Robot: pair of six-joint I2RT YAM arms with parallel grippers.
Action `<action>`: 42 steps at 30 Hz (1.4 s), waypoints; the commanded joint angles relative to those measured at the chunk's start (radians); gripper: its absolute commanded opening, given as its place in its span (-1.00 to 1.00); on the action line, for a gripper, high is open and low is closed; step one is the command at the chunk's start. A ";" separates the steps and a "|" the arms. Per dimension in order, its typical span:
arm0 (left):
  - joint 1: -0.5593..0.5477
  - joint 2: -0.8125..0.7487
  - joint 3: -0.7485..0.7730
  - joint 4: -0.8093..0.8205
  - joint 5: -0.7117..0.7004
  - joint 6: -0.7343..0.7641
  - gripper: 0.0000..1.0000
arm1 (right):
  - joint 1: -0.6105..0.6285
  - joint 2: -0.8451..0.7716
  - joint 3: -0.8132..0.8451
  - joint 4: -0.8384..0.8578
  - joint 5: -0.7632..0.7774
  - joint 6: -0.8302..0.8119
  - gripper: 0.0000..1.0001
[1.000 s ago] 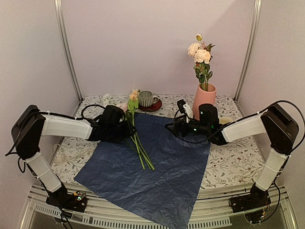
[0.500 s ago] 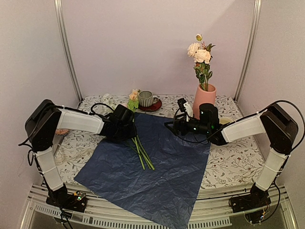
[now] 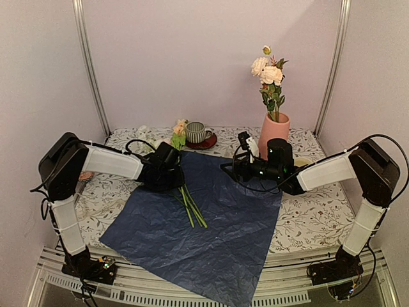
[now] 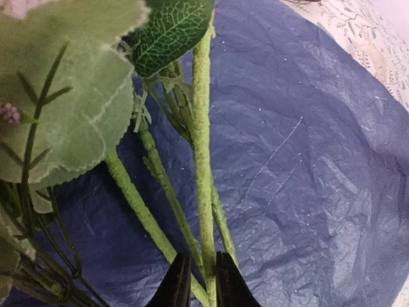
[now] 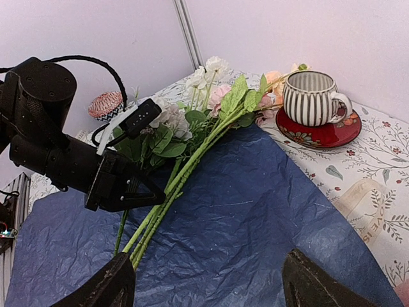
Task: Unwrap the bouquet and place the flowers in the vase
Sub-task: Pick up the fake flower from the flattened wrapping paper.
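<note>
A loose bunch of flowers [image 3: 186, 199] lies on a sheet of crinkled blue paper [image 3: 217, 243] spread flat over the patterned table [image 3: 313, 220]. The stems point toward the near edge and the blooms toward the striped cup [image 5: 313, 96] on its red saucer [image 5: 323, 133].

The left gripper [image 4: 201, 286] is low over the bunch, at the upper part of the stems just below the leaves. Its two fingers stand close together with a single green stem running between them. The other stems lie beside it, outside the fingers. Whether the fingers press that stem or only flank it, I cannot tell.

The right gripper [image 5: 204, 288] hangs over the far part of the paper, to the right of the bunch and apart from it. Its fingers are spread wide with nothing between them. Behind it stands the pink vase [image 3: 273, 133], upright, with a few cream roses [image 3: 267, 69] in it.
</note>
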 commanded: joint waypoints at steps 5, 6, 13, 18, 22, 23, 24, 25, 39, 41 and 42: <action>0.012 0.032 0.040 0.004 0.033 0.016 -0.66 | 0.007 0.012 0.002 0.010 0.009 -0.003 0.61; 0.013 0.037 0.042 0.006 0.042 0.016 -0.66 | 0.006 0.013 0.002 0.010 0.009 -0.002 0.61; 0.012 0.025 0.038 0.008 0.033 0.012 -0.81 | 0.007 0.012 0.005 0.003 0.011 -0.005 0.61; 0.011 -0.021 0.024 -0.004 0.011 0.018 -1.00 | 0.006 0.013 0.004 0.001 0.012 -0.005 0.61; 0.010 -0.076 0.008 -0.004 0.014 0.018 -1.00 | 0.007 0.013 0.007 0.000 0.013 -0.006 0.62; 0.011 -0.095 0.003 -0.004 0.014 0.017 -1.00 | 0.006 0.015 0.007 0.000 0.012 -0.006 0.62; 0.010 -0.113 -0.002 0.000 0.015 0.018 -1.00 | 0.007 0.016 0.008 -0.001 0.012 -0.005 0.61; 0.010 -0.131 -0.009 0.002 0.016 0.018 -1.00 | 0.006 0.016 0.008 -0.001 0.011 -0.005 0.61; 0.009 -0.390 -0.175 0.210 0.122 0.076 -1.00 | 0.006 0.016 0.009 -0.004 0.008 -0.005 0.62; 0.010 -0.420 -0.206 0.258 0.146 0.083 -1.00 | 0.006 0.015 0.009 -0.004 0.008 -0.005 0.62; 0.009 -0.435 -0.218 0.278 0.159 0.087 -1.00 | 0.006 0.015 0.009 -0.005 0.008 -0.005 0.62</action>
